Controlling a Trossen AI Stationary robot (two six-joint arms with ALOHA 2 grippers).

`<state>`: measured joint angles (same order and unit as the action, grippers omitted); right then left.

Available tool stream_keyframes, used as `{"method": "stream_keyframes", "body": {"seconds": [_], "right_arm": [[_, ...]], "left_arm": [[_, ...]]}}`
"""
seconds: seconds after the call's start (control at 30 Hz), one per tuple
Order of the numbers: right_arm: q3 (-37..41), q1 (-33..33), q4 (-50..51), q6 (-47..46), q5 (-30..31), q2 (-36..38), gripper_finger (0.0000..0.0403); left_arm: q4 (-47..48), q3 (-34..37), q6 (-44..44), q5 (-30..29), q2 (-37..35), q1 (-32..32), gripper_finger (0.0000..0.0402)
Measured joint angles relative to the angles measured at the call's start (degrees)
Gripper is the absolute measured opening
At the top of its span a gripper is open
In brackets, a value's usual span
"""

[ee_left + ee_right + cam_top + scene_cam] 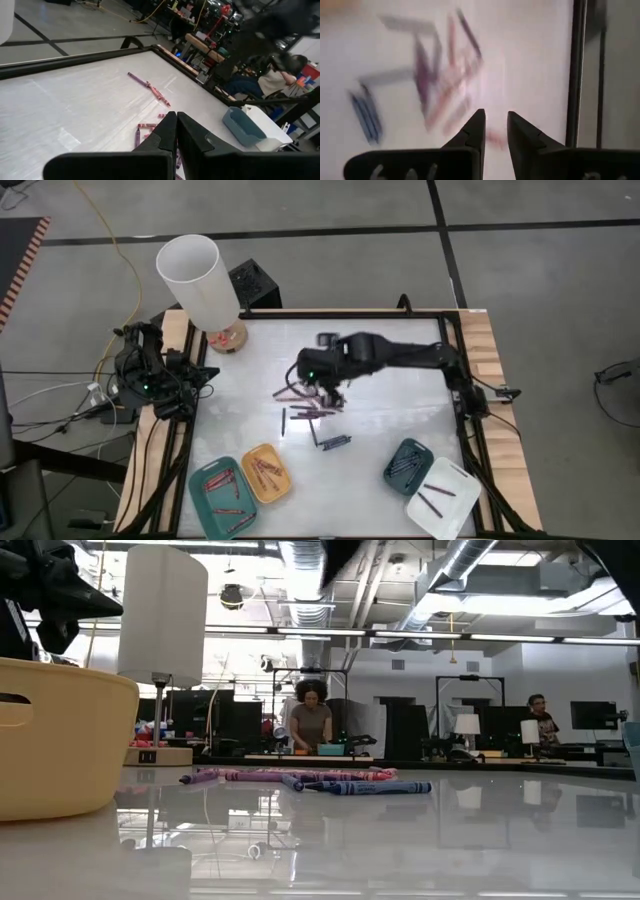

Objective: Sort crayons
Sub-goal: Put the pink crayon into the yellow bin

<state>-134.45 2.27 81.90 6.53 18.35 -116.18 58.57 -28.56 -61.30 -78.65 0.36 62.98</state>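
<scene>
Crayons (pixel 308 412) lie scattered on the white counter (pixel 400 395) near its middle, a loose heap of pink, purple and dark sticks, with a few strays just toward the trays. The right gripper (pixel 330 393) hangs over the far edge of that heap, its arm reaching in from the counter's right side. In the right wrist view its two fingers stand a little apart, and a pink crayon on the counter shows in the gap between them; the crayons beneath are smeared by blur, so single sticks and their colours are hard to separate there. The high view hides whatever lies directly under the gripper's body.

The left gripper (pixel 200 373) waits at the counter's left edge, its jaws pressed together and empty, as the left wrist view shows; that view also catches a purple and a red crayon lying end to end, though part of the heap is covered by the fingers.

Along the near edge sit four trays: a teal tray (pixel 222 498) and a yellow tray (pixel 266 473) side by side on the left, both holding several crayons, and a dark-blue tray (pixel 408 463) touching a white tray (pixel 443 498) on the right; the white tray's near end is cut off by the picture's edge. A white cylinder (pixel 197 278) stands at the far left corner.

In the low view the yellow tray's wall fills the left foreground and the crayons show only as a thin line. People sit at desks in the room beyond.
</scene>
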Motion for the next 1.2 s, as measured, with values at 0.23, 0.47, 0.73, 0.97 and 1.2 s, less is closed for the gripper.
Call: {"method": "stream_keyframes", "body": {"seconds": [0.23, 0.47, 0.73, 0.97, 1.2], "right_arm": [[12.1, -5.5, 6.2, -1.5, -0.4, 0.5, 0.0076], [35.3, -10.6, -14.8, -0.8, -6.4, 5.0, 0.0076], [51.5, -12.5, -36.5, -9.0, -8.1, 6.3, 0.0083], [56.1, -12.0, -41.0, -12.6, -9.3, 6.3, 0.0129], [56.4, -10.8, -42.3, -13.7, -11.1, 6.3, 0.0202]], "left_arm": [[0.0, 0.0, 0.0, 0.4, 0.0, 0.0, 0.0000], [0.0, 0.0, 0.0, 1.0, 0.0, 0.0, 0.0000], [0.0, 0.0, 0.0, 1.9, 0.0, 0.0, 0.0000], [0.1, 0.0, 0.0, 1.9, 0.0, 0.0, 0.0000], [0.1, 0.0, 0.0, 1.9, 0.0, 0.0, 0.0000]]}}
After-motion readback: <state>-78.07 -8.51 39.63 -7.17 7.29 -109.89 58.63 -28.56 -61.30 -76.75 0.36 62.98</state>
